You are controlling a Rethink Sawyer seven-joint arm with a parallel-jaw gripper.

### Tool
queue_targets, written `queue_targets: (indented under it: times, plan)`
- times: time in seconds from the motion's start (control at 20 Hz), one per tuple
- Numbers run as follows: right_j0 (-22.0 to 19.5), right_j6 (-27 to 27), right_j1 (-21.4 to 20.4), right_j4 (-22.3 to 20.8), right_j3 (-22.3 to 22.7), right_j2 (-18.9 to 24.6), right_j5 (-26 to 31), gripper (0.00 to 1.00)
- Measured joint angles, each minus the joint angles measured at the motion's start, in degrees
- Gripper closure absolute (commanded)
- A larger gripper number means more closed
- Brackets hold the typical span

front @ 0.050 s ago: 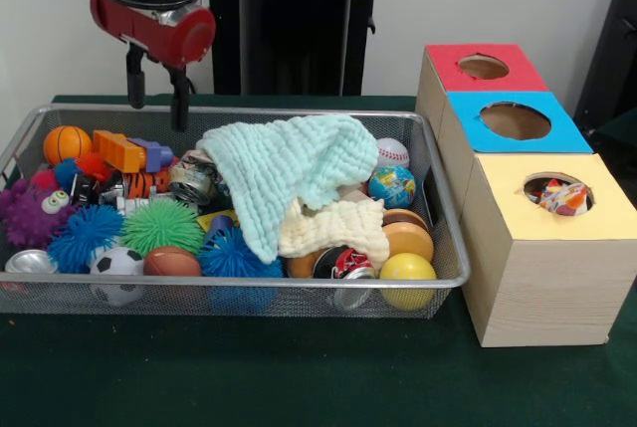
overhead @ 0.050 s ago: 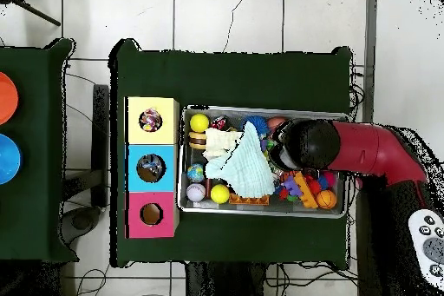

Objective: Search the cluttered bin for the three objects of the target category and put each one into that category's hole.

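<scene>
A wire-mesh bin [front @ 0.050 s ago: 30,128] crowds the green worktop [front @ 0.050 s ago: 249,377]. At its near rim lie a smooth yellow ball [front @ 0.050 s ago: 408,270], a dented drinks can [front @ 0.050 s ago: 344,263] and a soccer ball [front @ 0.050 s ago: 116,266]. Behind them bristle rubbery spiky balls, green [front @ 0.050 s ago: 161,225] and blue [front @ 0.050 s ago: 85,233]. A mint waffle-weave cloth [front @ 0.050 s ago: 289,163] drapes the bin's middle, hiding whatever lies under it. At three o'clock stand three boxes with round holes; the yellow-topped box [front @ 0.050 s ago: 607,213] already shows something in its hole. Which category is the target cannot be told. At eleven o'clock the gripper [front @ 0.050 s ago: 157,89] hangs with jaws apart, empty, over the green spiky ball. Searching well probably means lifting the cloth aside first.
</scene>
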Motion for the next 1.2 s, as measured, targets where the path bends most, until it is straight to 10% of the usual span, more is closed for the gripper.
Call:
queue_targets:
  times: [1.2]
  plan:
    - [0.0,0.0,1.4,-0.3,0.8,0.0,0.0,0.0]
